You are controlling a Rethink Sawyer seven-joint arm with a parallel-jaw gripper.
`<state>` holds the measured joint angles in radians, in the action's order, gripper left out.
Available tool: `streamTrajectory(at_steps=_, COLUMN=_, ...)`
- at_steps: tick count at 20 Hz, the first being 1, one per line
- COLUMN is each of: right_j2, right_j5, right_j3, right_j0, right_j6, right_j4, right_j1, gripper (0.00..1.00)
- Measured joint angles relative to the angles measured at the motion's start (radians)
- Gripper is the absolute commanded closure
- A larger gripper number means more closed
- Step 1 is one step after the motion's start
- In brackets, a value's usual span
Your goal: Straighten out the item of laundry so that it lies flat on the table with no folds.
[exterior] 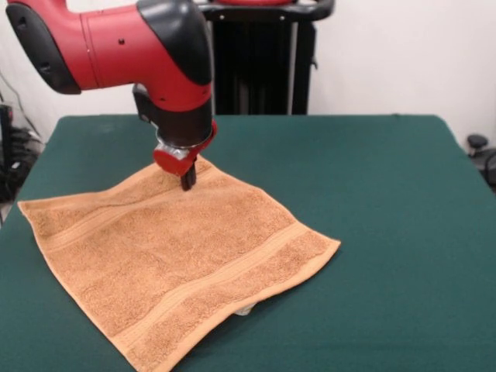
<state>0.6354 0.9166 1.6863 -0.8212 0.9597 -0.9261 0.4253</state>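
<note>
The orange-tan terry towel lies spread out on the dark green table, turned like a diamond, with two woven bands running near opposite edges. A bit of white tag peeks out from under its near edge. My gripper comes down from the red and black arm onto the towel's far corner. Its dark tips sit close together and touch or pinch the cloth there; I cannot see whether they hold it.
The robot's black pedestal stands behind the table's far edge. Bare green table spreads to the right of the towel. The towel's left corner lies close to the table's left edge.
</note>
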Motion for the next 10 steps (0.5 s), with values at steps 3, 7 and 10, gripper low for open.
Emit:
streamTrajectory(at_steps=3, right_j2=-0.001, right_j5=0.000, right_j3=0.000, right_j0=0.000, right_j6=0.000, right_j4=0.000, right_j1=0.001, gripper=1.00)
streamTrajectory(at_steps=7, right_j2=-0.005, right_j5=-0.001, right_j3=0.000, right_j0=0.004, right_j6=0.000, right_j4=-0.001, right_j1=0.003, gripper=1.00)
streamTrajectory(at_steps=10, right_j2=-0.011, right_j5=-0.001, right_j3=0.000, right_j0=0.011, right_j6=0.000, right_j4=-0.006, right_j1=0.006, gripper=1.00)
